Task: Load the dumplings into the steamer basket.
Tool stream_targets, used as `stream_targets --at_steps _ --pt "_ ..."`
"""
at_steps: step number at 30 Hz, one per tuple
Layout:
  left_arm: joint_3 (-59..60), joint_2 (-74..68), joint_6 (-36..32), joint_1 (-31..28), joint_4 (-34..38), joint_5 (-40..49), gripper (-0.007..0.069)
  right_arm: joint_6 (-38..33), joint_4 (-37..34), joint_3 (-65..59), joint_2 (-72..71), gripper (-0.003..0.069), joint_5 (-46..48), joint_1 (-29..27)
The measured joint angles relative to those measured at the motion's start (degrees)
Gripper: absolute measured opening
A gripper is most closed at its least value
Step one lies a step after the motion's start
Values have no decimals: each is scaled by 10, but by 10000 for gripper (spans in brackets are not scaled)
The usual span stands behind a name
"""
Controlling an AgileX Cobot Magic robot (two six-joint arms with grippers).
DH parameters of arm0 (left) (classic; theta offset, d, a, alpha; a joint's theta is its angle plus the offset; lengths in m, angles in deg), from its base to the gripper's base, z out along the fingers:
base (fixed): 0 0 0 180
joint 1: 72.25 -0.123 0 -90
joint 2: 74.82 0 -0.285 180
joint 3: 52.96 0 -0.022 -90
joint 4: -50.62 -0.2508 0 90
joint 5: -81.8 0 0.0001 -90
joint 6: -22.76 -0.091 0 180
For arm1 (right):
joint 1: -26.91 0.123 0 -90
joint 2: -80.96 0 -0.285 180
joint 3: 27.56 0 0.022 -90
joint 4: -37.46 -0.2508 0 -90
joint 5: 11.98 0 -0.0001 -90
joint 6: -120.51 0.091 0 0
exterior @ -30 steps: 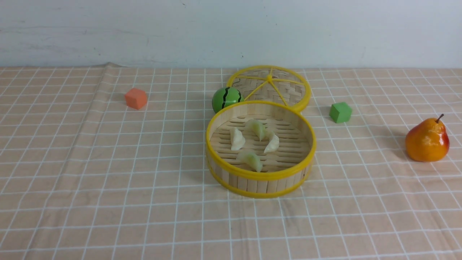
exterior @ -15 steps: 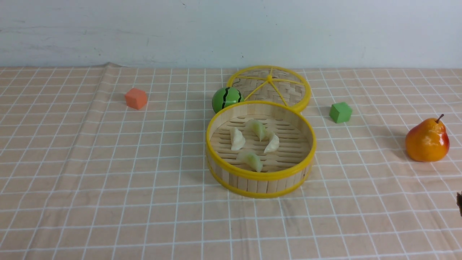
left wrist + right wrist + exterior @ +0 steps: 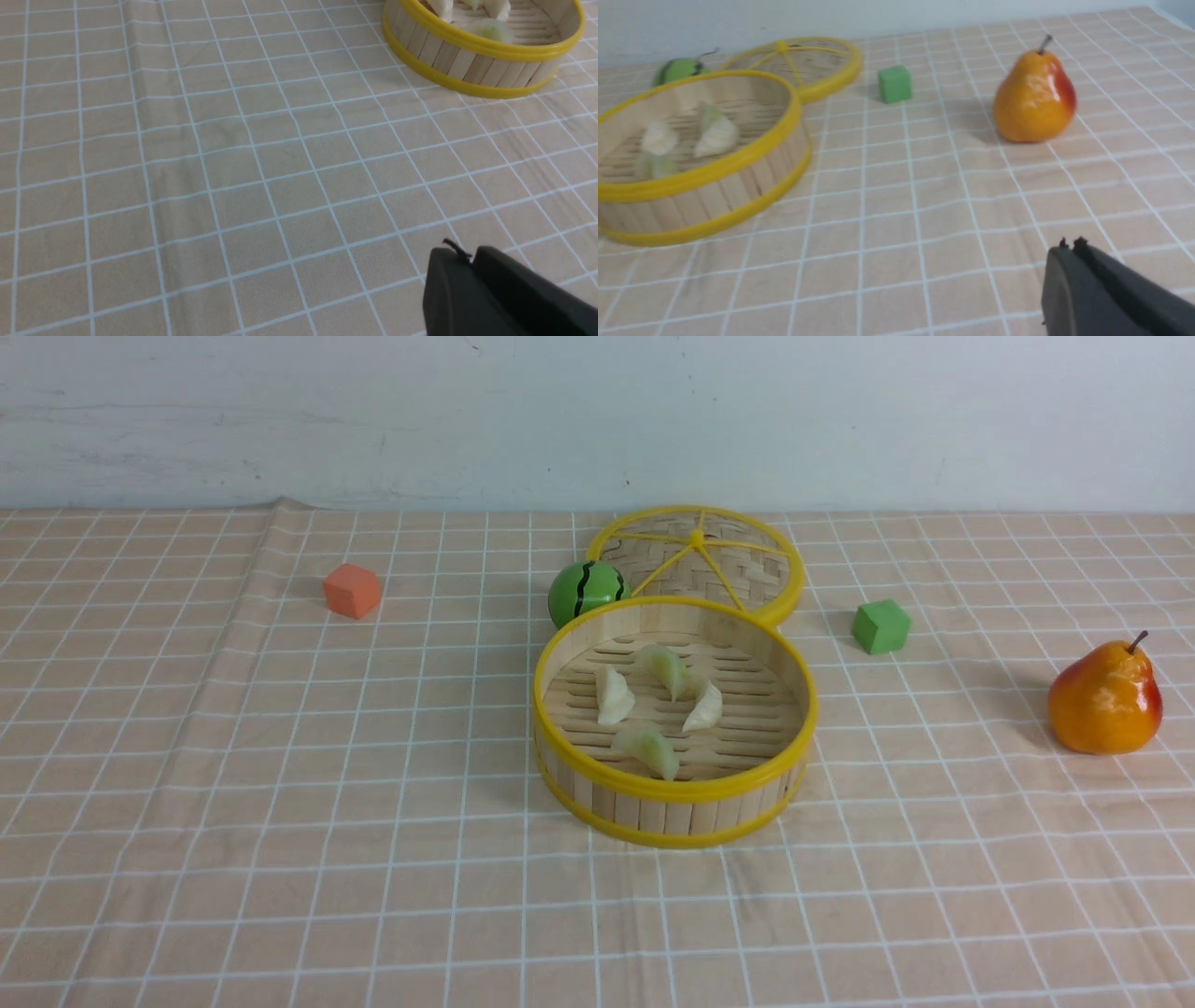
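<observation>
Both grippers sit away from the work, out of the front view. On its wrist camera the left gripper shows dark jaws pressed together with nothing between them, above bare cloth near and to the left of the basket; the right gripper is likewise clamped empty, well above the cloth on the near right.

Beneath everything lies the peach tablecloth with a white grid. At its middle stands the round bamboo steamer basket with upright slat wall and yellow rims. Just behind it, touching its far rim, lies the flat woven bamboo lid with yellow spokes. Far to the right stands an orange-red toy pear. A green striped watermelon ball rests against the basket's far left side. An orange cube sits well apart on the far left, a green cube right of the lid.

All four small pleated dumplings lie on the basket's slatted floor: two off-white in the middle, one pale green farther back, one pale green nearer.
</observation>
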Motion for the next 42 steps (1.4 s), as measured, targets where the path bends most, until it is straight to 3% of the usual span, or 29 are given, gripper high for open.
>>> stream_targets --at_steps 4,13,42 --pt "0 0 0 0 0 0 56 7 3 -23 -11 -20 9 -9" --pt "0 0 0 0 0 0 64 7 11 -19 -11 -20 42 25" --pt "4 0 0 0 5 -6 92 8 9 -18 -11 -6 45 25"
